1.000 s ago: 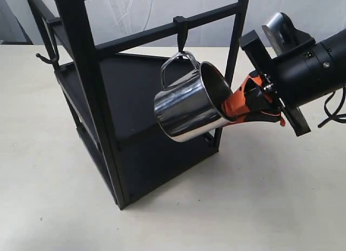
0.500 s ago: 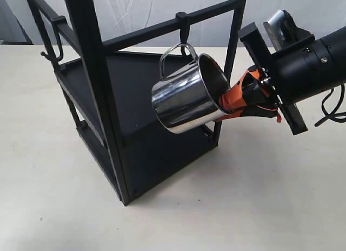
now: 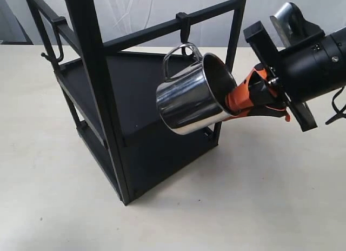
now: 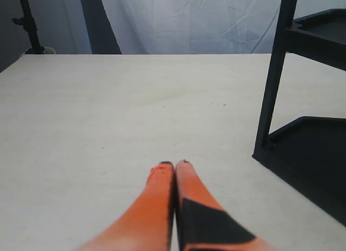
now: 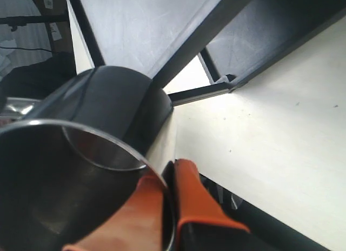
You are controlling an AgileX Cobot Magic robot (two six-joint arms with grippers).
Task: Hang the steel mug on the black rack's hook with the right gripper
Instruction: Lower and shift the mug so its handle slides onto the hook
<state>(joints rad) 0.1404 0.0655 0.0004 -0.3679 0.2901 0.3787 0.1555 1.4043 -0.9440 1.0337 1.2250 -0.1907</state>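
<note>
The steel mug point(image 3: 189, 99) hangs tilted in the air in front of the black rack point(image 3: 93, 72), mouth toward my right gripper point(image 3: 229, 108). That gripper is shut on the mug's rim, one orange finger inside and one outside the wall. The mug's looped handle point(image 3: 175, 55) points up, and its top overlaps the lower end of the hook point(image 3: 185, 30) on the upper crossbar; I cannot tell whether the peg is through the loop. The right wrist view shows the mug point(image 5: 81, 153) pinched by the right gripper point(image 5: 172, 178). My left gripper point(image 4: 174, 164) is shut and empty above the table.
A thin curved hook point(image 3: 51, 55) hangs on the rack's left side. The rack's post point(image 4: 274, 88) and lower shelf point(image 4: 313, 143) stand near the left gripper. A rack post point(image 5: 211, 26) crosses just beyond the mug. Pale tabletop point(image 3: 243, 197) surrounds the rack.
The right gripper has barely moved, still holding the mug with its handle at the hook's lower end. The rack has shifted a little in view.
</note>
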